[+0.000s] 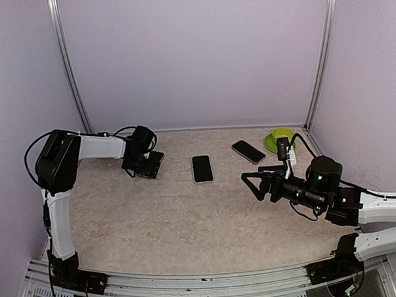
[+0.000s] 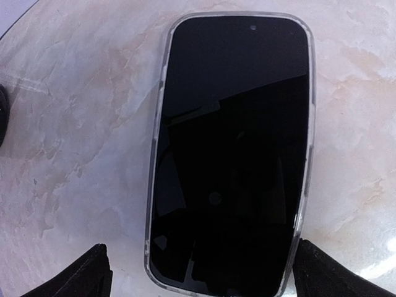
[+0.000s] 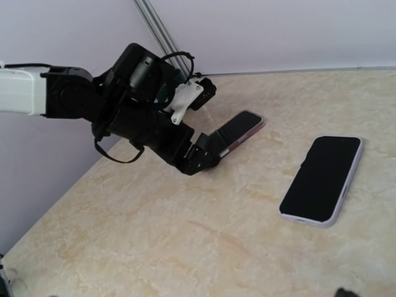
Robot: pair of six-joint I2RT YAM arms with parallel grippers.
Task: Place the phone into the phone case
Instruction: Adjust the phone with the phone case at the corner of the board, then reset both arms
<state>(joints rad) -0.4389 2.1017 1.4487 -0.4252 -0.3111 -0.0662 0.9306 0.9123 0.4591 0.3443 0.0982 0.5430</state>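
Jaws are wide apart and holding nothing on both sides: left gripper [image 2: 211, 273] straddles the near end of the phone [image 2: 229, 154], which sits at the left of the table [image 1: 188, 215] with what looks like a clear case [image 2: 150, 247] rimming it, while right gripper [image 1: 252, 185] hangs well off to the right. I can't tell if it's fully seated, so I'm worried a squeeze across the edges pops a corner out or skids the lot on that smooth top. Also a pale-edged handset [image 1: 202, 169] and a dark handset [image 1: 249, 151] lie mid-table, so it'd be easy to chase the wrong target.
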